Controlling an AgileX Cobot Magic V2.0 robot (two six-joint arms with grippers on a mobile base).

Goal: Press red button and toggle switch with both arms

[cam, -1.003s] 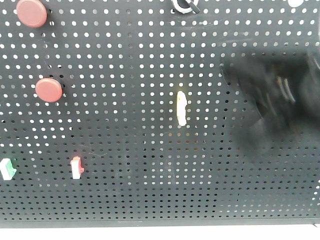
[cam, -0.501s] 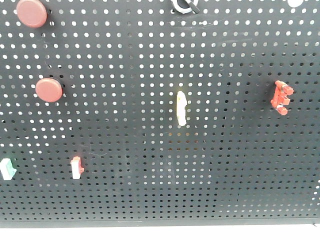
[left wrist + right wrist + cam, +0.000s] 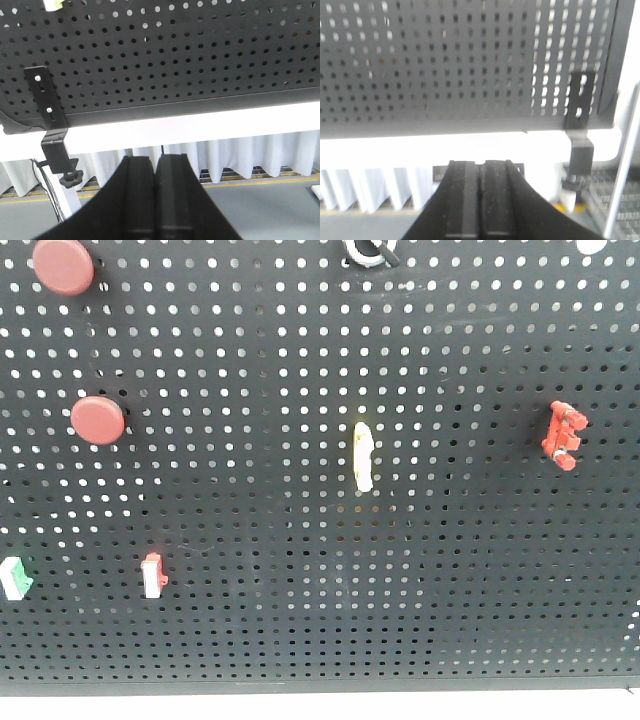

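The red button (image 3: pixel 63 265) is the larger dull-red dome at the top left of the black pegboard (image 3: pixel 250 350) in the front view. The toggle switch (image 3: pixel 368 252), a black lever in a silver ring, sits at the top edge, partly cut off. Neither gripper shows in the front view. My left gripper (image 3: pixel 154 159) is shut and empty, below the pegboard's bottom edge (image 3: pixel 175 107). My right gripper (image 3: pixel 481 162) is shut and empty, below the board's lower right part (image 3: pixel 445 75).
A smaller red button (image 3: pixel 98 420), a cream-yellow switch (image 3: pixel 364 455), a red clip-shaped switch (image 3: pixel 563 435) and two small rocker switches (image 3: pixel 152 575) are also on the board. Mounting brackets (image 3: pixel 47 97) (image 3: pixel 581 100) hang at the board's lower corners. White curtains (image 3: pixel 240 155) hang behind.
Two seconds ago a dark blurred arm covered the right side of the board over the red clip switch. It has left the front view, and the clip switch shows.
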